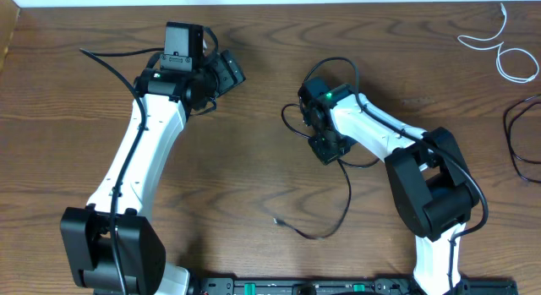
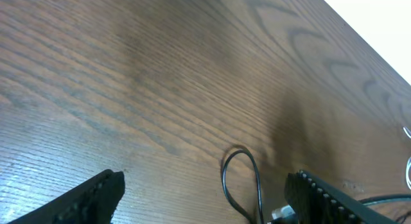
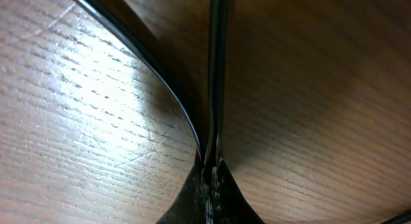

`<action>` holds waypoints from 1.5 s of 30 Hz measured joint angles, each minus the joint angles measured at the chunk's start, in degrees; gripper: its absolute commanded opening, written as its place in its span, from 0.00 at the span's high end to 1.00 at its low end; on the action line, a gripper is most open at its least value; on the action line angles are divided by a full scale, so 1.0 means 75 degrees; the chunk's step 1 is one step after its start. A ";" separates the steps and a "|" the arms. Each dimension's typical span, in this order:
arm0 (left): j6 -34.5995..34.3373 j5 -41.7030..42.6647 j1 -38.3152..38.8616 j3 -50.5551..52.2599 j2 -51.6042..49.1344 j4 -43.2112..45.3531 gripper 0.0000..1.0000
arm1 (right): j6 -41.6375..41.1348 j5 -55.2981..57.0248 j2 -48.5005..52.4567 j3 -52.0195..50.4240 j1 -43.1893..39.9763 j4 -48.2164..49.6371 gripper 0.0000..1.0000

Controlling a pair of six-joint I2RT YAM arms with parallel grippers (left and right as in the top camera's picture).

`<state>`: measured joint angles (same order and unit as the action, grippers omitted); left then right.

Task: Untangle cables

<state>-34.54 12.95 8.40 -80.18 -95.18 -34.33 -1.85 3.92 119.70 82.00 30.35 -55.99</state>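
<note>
Counting cords gives three: two black cables [image 1: 348, 198] and one white cable [image 1: 505, 51]. Nearest the arm bases, one black cable's small plug end [image 1: 278, 221] lies on the wooden table [image 1: 254, 160], below and left of the right gripper [image 1: 328, 148]. From the plug the cord curves right, then runs roughly near-to-far up into that gripper, whose jaws are pinched tight on it. Left of the right gripper, the left gripper [image 1: 226, 71] has its jaws spread wide and empty. Farthest, up and right of the right gripper, the white cable lies in loops.

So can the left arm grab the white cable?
Probably not. The white cable lies at the far right corner of the table, past the right arm, a long stretch from the left pincer.
</note>
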 measured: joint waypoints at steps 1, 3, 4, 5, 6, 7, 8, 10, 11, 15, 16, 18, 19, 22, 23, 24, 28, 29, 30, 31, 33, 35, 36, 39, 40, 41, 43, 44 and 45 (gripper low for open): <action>-0.0009 -0.0029 0.0000 0.0000 0.0000 0.0003 0.02 | -0.0114 0.0000 -0.0026 -0.0020 0.0000 0.0038 0.99; -0.0026 -0.0073 0.0000 0.0000 0.0000 -0.0003 0.02 | -0.0341 -0.0003 -0.0055 -0.0029 -0.0029 0.0137 0.99; -0.0023 -0.0114 0.0000 0.0000 0.0000 -0.0003 0.02 | -0.0443 -0.0009 -0.0061 -0.0009 -0.0064 0.0195 0.99; -0.0023 -0.0122 0.0000 0.0000 0.0000 -0.0003 0.02 | -0.0530 -0.0041 -0.0061 0.0026 -0.0117 0.0219 0.99; -0.0023 -0.0137 0.0000 0.0000 0.0000 -0.0003 0.02 | -0.0621 -0.0085 -0.0061 0.0082 -0.0221 0.0207 0.99; -0.0023 -0.0149 0.0000 0.0000 0.0000 -0.0003 0.02 | -0.0679 -0.0131 -0.0061 0.0149 -0.0338 0.0122 0.99; -0.0023 -0.0154 0.0000 0.0000 0.0000 -0.0006 0.02 | -0.0723 -0.0187 -0.0070 0.0268 -0.0501 -0.0023 0.99; -0.0023 -0.0172 0.0000 0.0000 0.0000 -0.0003 0.02 | -0.0778 -0.0280 -0.0149 0.0583 -0.0845 -0.0283 0.99; -0.0023 -0.0172 0.0000 0.0000 0.0000 -0.0003 0.02 | -0.0816 -0.0306 -0.0254 0.0787 -0.1070 -0.0399 0.99; -0.0023 -0.0175 0.0000 0.0000 0.0000 -0.0006 0.02 | -0.0895 -0.0423 -0.1110 0.1612 -0.2005 -0.0801 0.99; -0.0023 -0.0175 0.0000 0.0000 0.0000 -0.0006 0.02 | -0.0901 -0.0425 -0.1384 0.1784 -0.2267 -0.0883 0.99; -0.0023 -0.0175 0.0000 0.0000 0.0000 -0.0009 0.02 | -0.0903 -0.0460 -0.2008 0.2130 -0.2879 -0.0970 0.99; -0.0023 -0.0175 0.0000 0.0000 0.0000 -0.0009 0.02 | -0.0906 -0.0455 -0.2212 0.2226 -0.3110 -0.0976 0.99; -0.0023 -0.0175 0.0000 0.0000 0.0000 -0.0009 0.02 | -0.0895 -0.0519 -0.2806 0.2556 -0.4077 -0.0938 0.99; -0.0023 -0.0175 0.0000 0.0000 0.0000 -0.0009 0.02 | -0.0886 -0.0516 -0.2967 0.2664 -0.4456 -0.0895 0.99; -0.0023 -0.0175 0.0000 0.0000 0.0000 -0.0006 0.02 | -0.0866 -0.0510 -0.3048 0.2725 -0.4701 -0.0860 0.99; -0.0020 -0.0175 0.0000 0.0000 0.0000 -0.0006 0.02 | -0.0737 -0.0530 -0.3139 0.3232 -0.5659 -0.0714 0.99; -0.0020 -0.0175 0.0000 0.0000 0.0000 -0.0006 0.02 | -0.0664 -0.0539 -0.3136 0.3483 -0.5957 -0.0650 0.99; -0.0023 -0.0175 0.0000 0.0000 0.0000 -0.0009 0.02 | -0.0615 -0.0557 -0.3130 0.3698 -0.6143 -0.0644 0.99; -0.0023 -0.0175 0.0000 0.0000 0.0000 -0.0012 0.02 | -0.0577 -0.0574 -0.3124 0.3943 -0.6327 -0.0667 0.99; -0.0023 -0.0175 0.0000 0.0000 0.0000 -0.0012 0.03 | -0.0493 -0.0577 -0.3121 0.4511 -0.6659 -0.0726 0.99; -0.0023 -0.0175 0.0000 0.0000 0.0000 -0.0015 0.02 | -0.0420 -0.0568 -0.3124 0.5144 -0.6945 -0.0813 0.99; -0.0023 -0.0175 0.0000 0.0000 0.0000 -0.0015 0.02 | -0.0399 -0.0565 -0.3130 0.5406 -0.7038 -0.0833 0.99; -0.0023 -0.0175 0.0000 0.0000 0.0000 -0.0017 0.02 | -0.0358 -0.0577 -0.3214 0.5788 -0.7204 -0.0973 0.99; -0.0023 -0.0175 0.0000 0.0000 0.0000 -0.0015 0.02 | -0.0358 -0.0583 -0.3232 0.5817 -0.7239 -0.1072 0.99; -0.0023 -0.0172 0.0000 0.0000 0.0000 -0.0015 0.02 | -0.0358 -0.0583 -0.3244 0.5820 -0.7259 -0.1195 0.99; -0.0023 -0.0175 0.0000 0.0000 0.0000 -0.0015 0.02 | -0.0396 -0.0551 -0.3209 0.5759 -0.7259 -0.1495 0.99; -0.0023 -0.0175 0.0000 0.0000 0.0000 -0.0015 0.02 | -0.0463 -0.0495 -0.3177 0.5674 -0.7259 -0.1649 0.99; -0.0020 -0.0175 0.0000 0.0000 0.0000 -0.0017 0.02 | -0.0565 -0.0385 -0.3139 0.5572 -0.7259 -0.1798 0.99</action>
<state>-34.70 11.64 8.40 -80.18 -95.18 -34.46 -6.09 1.04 96.16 123.79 -24.10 -69.47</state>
